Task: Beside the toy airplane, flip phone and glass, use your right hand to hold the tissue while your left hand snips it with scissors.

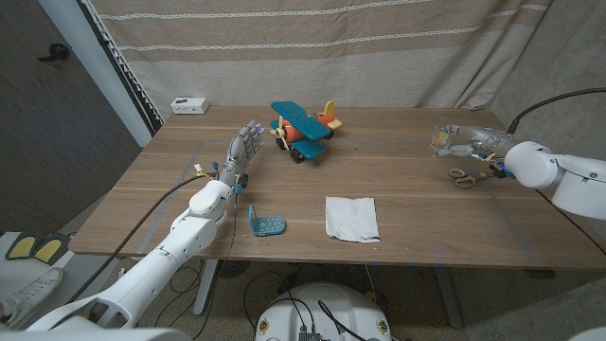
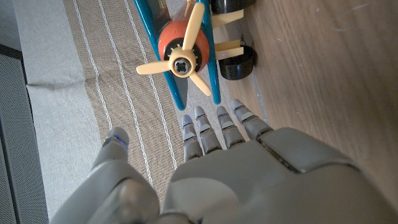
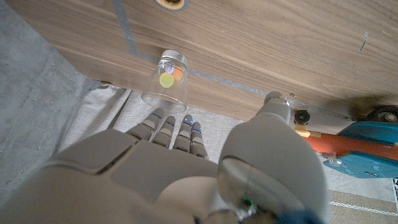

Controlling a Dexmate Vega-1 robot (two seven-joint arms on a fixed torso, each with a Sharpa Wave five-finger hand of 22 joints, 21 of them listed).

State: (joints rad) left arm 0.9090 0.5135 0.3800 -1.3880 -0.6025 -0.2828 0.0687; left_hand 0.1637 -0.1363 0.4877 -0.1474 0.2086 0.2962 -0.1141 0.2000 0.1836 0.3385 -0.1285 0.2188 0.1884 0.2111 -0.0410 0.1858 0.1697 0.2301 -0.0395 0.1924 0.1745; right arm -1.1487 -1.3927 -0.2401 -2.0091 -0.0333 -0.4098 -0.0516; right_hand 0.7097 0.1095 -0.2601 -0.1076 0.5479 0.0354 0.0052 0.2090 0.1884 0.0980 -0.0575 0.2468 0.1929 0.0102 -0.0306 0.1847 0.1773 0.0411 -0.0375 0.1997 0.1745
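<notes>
Wooden table point(image 1: 407, 189): unmarked tissue point(image 1: 351, 218), blue flip phone point(image 1: 266, 224), no legible writing.

A striped beige curtain point(image 1: 379, 47) hangs behind the wooden table point(image 1: 426, 204).

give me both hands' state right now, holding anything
Left hand: open, holding nothing, near the toy airplane.
Right hand: open, holding nothing, by the glass.

Right hand point(image 3: 186, 168), fingers extended toward a clear glass point(image 3: 165, 79) standing on the wooden table point(image 3: 280, 50); toy airplane point(image 3: 354, 152) beyond the thumb.
</notes>
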